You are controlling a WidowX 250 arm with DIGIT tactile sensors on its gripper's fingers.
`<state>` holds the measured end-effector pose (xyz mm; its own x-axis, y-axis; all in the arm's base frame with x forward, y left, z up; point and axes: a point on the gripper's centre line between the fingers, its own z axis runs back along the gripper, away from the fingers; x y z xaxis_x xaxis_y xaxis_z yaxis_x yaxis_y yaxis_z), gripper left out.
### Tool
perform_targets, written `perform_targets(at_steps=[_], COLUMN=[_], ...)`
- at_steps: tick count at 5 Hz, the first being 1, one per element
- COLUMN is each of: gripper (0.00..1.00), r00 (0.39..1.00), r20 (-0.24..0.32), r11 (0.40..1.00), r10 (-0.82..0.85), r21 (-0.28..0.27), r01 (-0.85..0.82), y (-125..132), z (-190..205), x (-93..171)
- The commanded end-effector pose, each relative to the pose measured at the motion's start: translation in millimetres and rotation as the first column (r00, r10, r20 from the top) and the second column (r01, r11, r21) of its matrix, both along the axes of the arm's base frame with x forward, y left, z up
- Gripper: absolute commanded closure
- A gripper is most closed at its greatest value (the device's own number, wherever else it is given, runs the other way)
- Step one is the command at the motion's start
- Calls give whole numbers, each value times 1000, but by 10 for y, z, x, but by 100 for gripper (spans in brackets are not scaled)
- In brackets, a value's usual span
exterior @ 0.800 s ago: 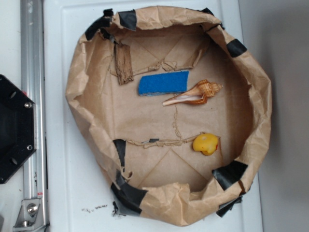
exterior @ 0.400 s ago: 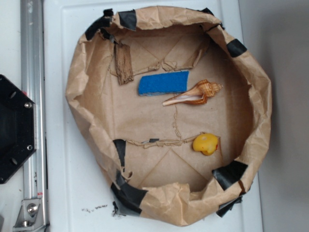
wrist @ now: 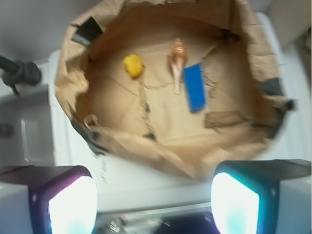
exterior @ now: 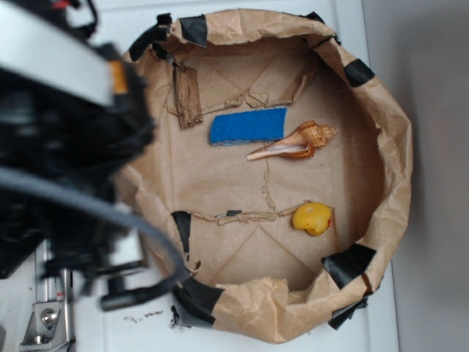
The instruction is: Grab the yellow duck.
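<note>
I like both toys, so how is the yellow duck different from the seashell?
The yellow duck is plain yellow and round; the seashell is striped tan-orange, long and pointed. The duck is smaller than the seashell. Both lie loose on the brown paper.

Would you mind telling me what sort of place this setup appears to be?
Probably a robot manipulation test bench rather than a home: a makeshift brown paper bin patched with black tape sits on a white tabletop, holding unrelated props, a yellow duck, seashell and blue sponge.
</note>
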<state>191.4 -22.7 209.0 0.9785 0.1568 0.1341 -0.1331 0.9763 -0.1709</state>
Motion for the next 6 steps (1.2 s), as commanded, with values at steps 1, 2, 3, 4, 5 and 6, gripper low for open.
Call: perform_targets(at_steps=[1,2,3,4,5,6], gripper=[0,0,0,0,0,0], r00=[939,892,877,886,886,902], r20=[47,70,88,86,83,77], r11=[940,892,878,885,884,901], r10=[342,448,472,455,456,425], r21=[-13,33,48,70,69,53], r01=[-341,-450,-477,-461,-462,-430], y=[167,140,37,-40,25,-28], z=[-594,-819,-1049,-1239,-1350,-1488], x=[587,752,910,1073,1181,1284])
